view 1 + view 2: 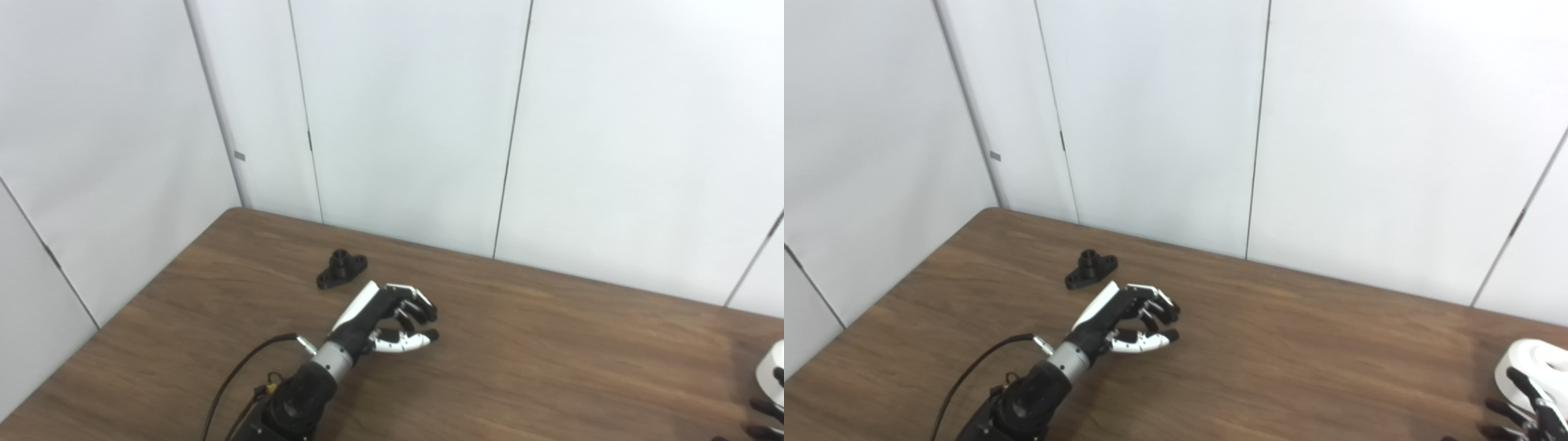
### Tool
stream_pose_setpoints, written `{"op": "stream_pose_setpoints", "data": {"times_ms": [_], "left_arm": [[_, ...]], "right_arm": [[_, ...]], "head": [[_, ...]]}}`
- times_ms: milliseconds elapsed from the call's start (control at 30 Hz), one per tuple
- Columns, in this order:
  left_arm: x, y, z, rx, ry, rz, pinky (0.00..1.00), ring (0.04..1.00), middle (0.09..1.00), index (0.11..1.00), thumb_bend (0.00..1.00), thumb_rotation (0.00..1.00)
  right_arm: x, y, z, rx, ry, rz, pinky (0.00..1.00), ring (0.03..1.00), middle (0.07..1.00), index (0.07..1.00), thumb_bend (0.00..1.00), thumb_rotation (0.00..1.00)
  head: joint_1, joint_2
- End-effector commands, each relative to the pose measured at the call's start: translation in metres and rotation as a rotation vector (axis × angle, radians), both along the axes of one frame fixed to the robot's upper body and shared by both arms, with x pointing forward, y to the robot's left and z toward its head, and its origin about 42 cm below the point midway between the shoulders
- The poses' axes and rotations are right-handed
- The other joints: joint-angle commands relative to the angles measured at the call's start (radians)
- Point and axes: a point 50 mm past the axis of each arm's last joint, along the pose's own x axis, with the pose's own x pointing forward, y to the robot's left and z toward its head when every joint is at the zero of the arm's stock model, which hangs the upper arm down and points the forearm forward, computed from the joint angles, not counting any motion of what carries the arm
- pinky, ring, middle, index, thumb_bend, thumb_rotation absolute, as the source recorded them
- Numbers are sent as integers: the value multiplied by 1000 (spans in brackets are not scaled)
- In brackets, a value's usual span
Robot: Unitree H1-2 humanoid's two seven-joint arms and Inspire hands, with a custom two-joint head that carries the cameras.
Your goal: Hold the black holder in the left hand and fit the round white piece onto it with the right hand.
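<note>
Two hands are in view, and neither holds anything yet. Your left hand (392, 318) hovers over the brown wooden table (551, 343) near the middle, empty, its fingers loosely curled and apart, thumb spread below them. The black holder (341, 269) lies flat on the table just beyond that hand, at about eleven o'clock from it, close but not touching. To do this step well, you would likely carry the hand up and left over the holder, keep the fingers apart until they straddle its raised centre, then close on the body so the top stays free for the fitting. At the far right edge, around four o'clock from the table's middle, the round white piece (1534, 364) sits with your right hand (1522, 401) against it; dark fingers reach around its near side, but you cannot tell whether they grip it. Plain white wall panels (398, 110) stand behind. Nothing lies between the left hand and the holder.
</note>
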Motion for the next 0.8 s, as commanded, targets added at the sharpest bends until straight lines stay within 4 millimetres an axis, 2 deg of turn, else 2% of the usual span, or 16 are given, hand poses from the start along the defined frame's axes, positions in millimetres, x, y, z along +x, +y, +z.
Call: {"op": "stream_pose_setpoints", "data": {"times_ms": [0, 33, 100, 200, 367, 533, 633, 767], "left_arm": [[11, 9, 29, 30, -122, 23, 644, 714, 719, 498, 516, 41], [11, 13, 31, 39, -129, 40, 656, 724, 729, 615, 667, 16], [12, 20, 35, 70, -137, 73, 646, 724, 735, 677, 744, 4], [11, 27, 38, 147, -155, 130, 639, 750, 759, 706, 761, 0], [13, 38, 46, 217, -220, 211, 741, 797, 791, 729, 762, 0], [18, 48, 61, 272, -277, 259, 714, 792, 797, 724, 730, 0], [21, 55, 71, 292, -307, 310, 734, 820, 825, 725, 730, 3], [24, 65, 83, 320, -359, 384, 718, 865, 896, 821, 758, 57]], "right_arm": [[5, -3, 7, -7, -28, 14, 571, 758, 923, 864, 713, 15], [5, -3, 6, -10, -28, 15, 568, 758, 923, 865, 713, 9], [5, -3, 5, -11, -24, 16, 566, 759, 923, 866, 711, 6], [5, -4, 5, -8, -20, 17, 564, 763, 927, 867, 711, 7], [5, -4, 5, -11, -19, 17, 557, 761, 932, 868, 709, 19], [4, -7, 6, -7, -20, 13, 551, 754, 931, 866, 714, 19], [3, -8, 7, -3, -22, 14, 550, 751, 925, 860, 713, 6], [2, -9, 7, 2, -14, 13, 550, 758, 929, 860, 710, 1]], "head": [[2, 0], [2, 0], [5, 4], [6, 6], [5, 6], [7, 12], [8, 15], [10, 19]]}}
